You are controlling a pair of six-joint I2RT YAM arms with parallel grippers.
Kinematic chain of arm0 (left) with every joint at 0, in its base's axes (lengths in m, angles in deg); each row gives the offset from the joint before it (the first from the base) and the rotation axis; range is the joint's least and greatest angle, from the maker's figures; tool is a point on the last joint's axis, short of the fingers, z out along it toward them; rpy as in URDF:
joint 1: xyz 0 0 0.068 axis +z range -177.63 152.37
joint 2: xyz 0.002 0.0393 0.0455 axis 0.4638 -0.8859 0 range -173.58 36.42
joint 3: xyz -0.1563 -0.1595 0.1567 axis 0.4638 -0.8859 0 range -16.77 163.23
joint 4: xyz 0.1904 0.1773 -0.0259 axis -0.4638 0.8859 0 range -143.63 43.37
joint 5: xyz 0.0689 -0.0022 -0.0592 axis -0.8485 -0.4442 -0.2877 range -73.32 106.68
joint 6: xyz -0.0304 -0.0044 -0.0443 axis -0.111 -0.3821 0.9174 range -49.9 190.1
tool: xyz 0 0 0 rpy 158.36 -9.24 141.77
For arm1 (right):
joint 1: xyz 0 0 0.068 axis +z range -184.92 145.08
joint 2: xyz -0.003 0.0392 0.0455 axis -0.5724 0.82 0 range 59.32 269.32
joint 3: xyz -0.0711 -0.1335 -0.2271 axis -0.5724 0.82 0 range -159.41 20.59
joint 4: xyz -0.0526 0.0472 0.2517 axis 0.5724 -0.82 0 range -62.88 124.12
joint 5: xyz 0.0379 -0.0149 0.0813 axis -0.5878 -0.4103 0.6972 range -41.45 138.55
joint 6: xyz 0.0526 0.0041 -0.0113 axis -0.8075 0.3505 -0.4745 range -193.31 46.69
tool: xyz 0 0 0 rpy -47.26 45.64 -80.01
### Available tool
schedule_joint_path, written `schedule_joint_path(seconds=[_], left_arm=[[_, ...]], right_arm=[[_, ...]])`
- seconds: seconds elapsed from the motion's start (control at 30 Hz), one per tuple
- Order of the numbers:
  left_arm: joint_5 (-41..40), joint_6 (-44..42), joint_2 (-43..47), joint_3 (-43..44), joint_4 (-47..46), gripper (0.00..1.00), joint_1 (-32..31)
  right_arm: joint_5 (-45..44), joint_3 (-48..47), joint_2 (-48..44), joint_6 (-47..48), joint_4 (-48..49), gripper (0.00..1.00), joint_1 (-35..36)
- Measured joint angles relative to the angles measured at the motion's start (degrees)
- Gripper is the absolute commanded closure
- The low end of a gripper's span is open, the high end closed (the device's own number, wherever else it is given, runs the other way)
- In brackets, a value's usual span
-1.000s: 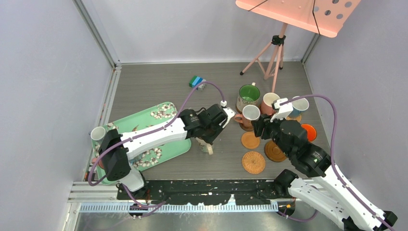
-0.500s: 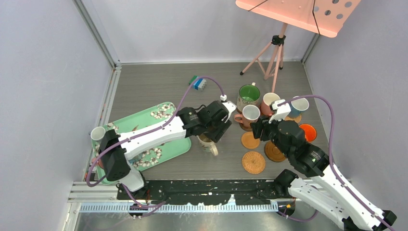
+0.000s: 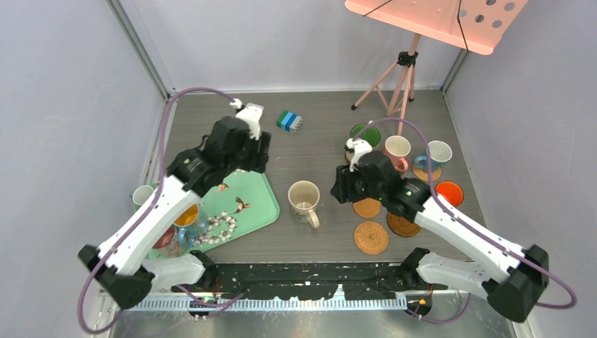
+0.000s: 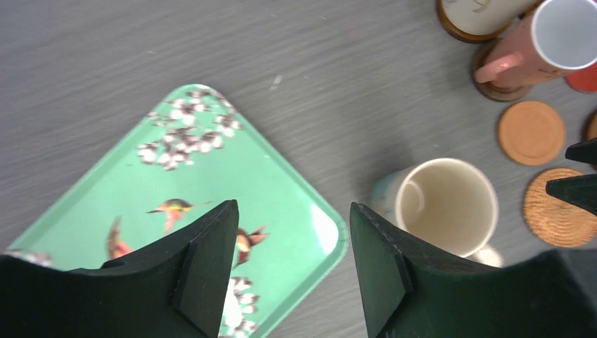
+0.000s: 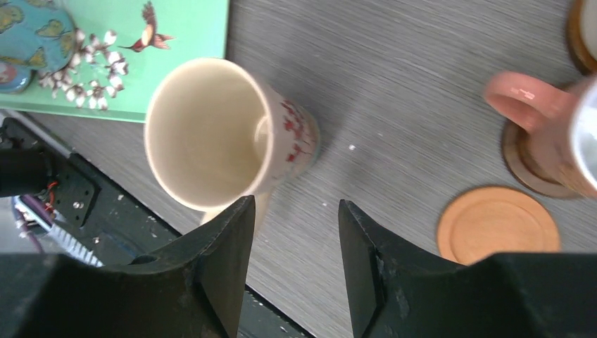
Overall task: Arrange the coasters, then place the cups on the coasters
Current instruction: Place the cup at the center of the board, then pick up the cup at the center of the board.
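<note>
A cream cup (image 3: 304, 196) stands upright and free on the grey table, its handle toward the near edge; it also shows as the cream cup (image 4: 445, 208) and the cream cup (image 5: 211, 134). My left gripper (image 3: 259, 153) hangs open and empty high above the tray corner, the same open left gripper (image 4: 292, 232). My right gripper (image 5: 296, 232) is open and empty just right of that cup, the right gripper (image 3: 343, 188). Bare coasters lie nearby: tan (image 3: 366, 208), wicker (image 3: 371, 237), dark brown (image 3: 403, 224), red-orange (image 3: 450, 192). A green cup (image 3: 365, 133), pink cup (image 3: 396, 149) and light blue cup (image 3: 438, 153) stand behind.
The mint-green floral tray (image 3: 243, 208) lies at the left with three more cups (image 3: 184, 219) at its near-left end. A blue-green toy block (image 3: 288, 121) sits at the back. A pink music stand (image 3: 401, 77) stands at the back right. Walls close in on both sides.
My left gripper opened, let go of the cream cup, then rose and swung back-left over the tray. My right arm swung left toward that cup.
</note>
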Motion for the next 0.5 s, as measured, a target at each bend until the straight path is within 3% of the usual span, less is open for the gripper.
schedule_joint_path(seconds=[0.27, 0.5], left_arm=[[-9.2, -6.5, 14.1, -16.2, 0.8, 0.33, -0.1], [-12.9, -8.9, 13.9, -17.3, 1.4, 0.32, -0.1]], right_arm=[[3.5, -9.9, 12.8, 0.5, 1.5, 0.4, 2.8], [5.7, -15.2, 23.3, 3.2, 0.3, 0.4, 3.0]])
